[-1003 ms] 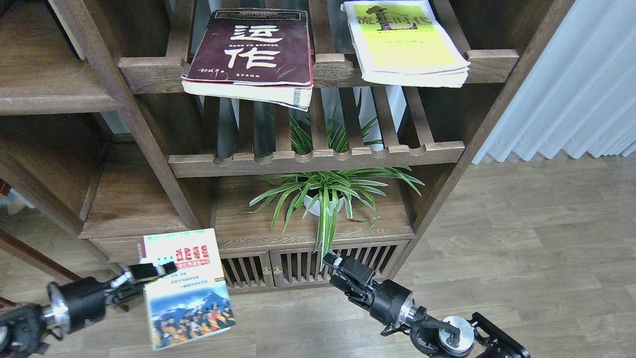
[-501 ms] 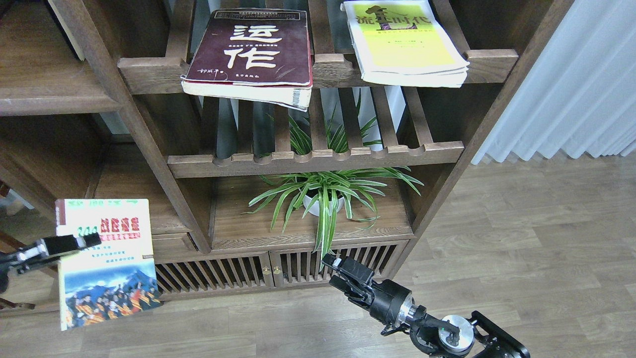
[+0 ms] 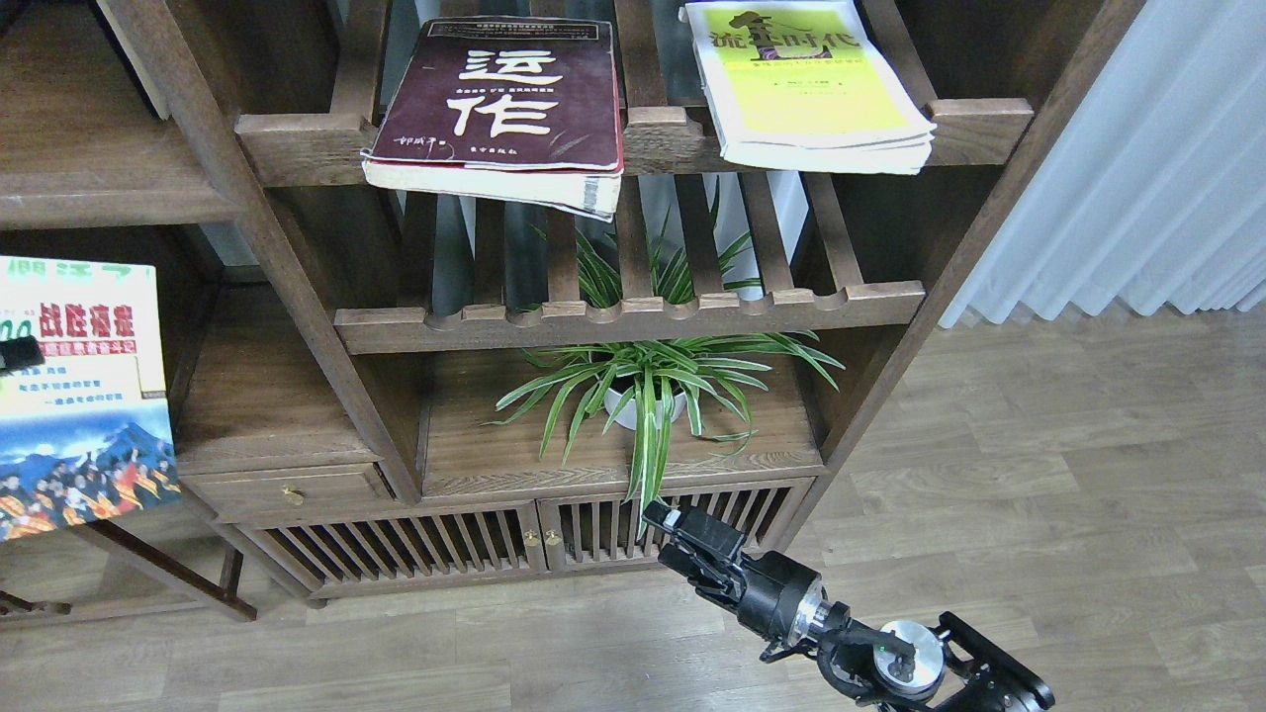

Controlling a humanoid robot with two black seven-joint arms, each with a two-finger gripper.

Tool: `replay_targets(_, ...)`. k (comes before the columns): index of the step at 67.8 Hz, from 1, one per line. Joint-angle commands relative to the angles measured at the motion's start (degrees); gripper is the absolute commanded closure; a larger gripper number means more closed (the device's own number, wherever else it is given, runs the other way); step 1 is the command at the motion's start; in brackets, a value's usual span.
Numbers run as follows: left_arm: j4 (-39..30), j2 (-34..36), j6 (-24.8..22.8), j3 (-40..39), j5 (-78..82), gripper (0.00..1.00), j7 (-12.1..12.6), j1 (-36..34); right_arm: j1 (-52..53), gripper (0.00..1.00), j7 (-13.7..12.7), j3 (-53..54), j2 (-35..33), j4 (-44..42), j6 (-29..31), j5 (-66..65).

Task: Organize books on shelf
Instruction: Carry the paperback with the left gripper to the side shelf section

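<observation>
Left gripper (image 3: 20,353) almost out of view at the left edge: only a dark fingertip visible, lying across the cover of the smaller "300" book (image 3: 84,396). Probably pinching that book, though the fingers cannot be told apart, so grip state not readable. Book upright and facing the camera, held in the air in front of the left bay of the bookcase, colourful picture at its lower half, left part cut off by the frame edge.

Right gripper (image 3: 665,516) low in the middle, pointing up-left toward the cabinet doors (image 3: 539,539), holding nothing. Seen dark and at an angle; open. Just above and beyond it, a spider plant (image 3: 648,386) on the solid dark-brown shelf (image 3: 475,465), one leaf hanging down close to the fingertips.

Far above the right gripper, on the upper slatted rack (image 3: 653,133): maroon book (image 3: 509,99) up-left, overhanging the front rail, and yellow-green book (image 3: 806,84) up-right, also overhanging. Both flat, well apart from each other.
</observation>
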Motion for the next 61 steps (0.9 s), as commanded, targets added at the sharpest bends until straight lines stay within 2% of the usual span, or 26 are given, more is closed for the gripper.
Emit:
replay_targets(1,1.4,1.1,0.0,-2.1,0.0,0.98,0.0,-0.6,0.1,0.00,0.0,0.0,0.0,0.0,0.0,0.0)
replay_targets(11,5.7,1.3,0.0,-4.0,0.0,0.98,0.0,-4.0,0.1,0.00,0.0,0.1,0.0,0.0,0.0,0.0)
replay_targets(28,11.7,0.3,0.0,-0.4,0.5,0.99,0.0,-11.9,0.3,0.00,0.0,0.4,0.0,0.0,0.0,0.0)
replay_targets(50,14.8,-9.5,0.0,13.6,1.4,0.99,0.0,-32.6,0.2,0.00,0.0,0.5,0.0,0.1,0.0,0.0)
replay_targets(53,16.9,-12.1,0.0,14.7,1.4,0.99,0.0,-36.1,0.1,0.00,0.0,0.6,0.0,0.1,0.0,0.0)
replay_targets(61,19.8,-13.1,0.0,15.5,1.4,0.99,0.0,-39.9,-0.2,0.00,0.0,0.8,0.0,0.2,0.0,0.0)
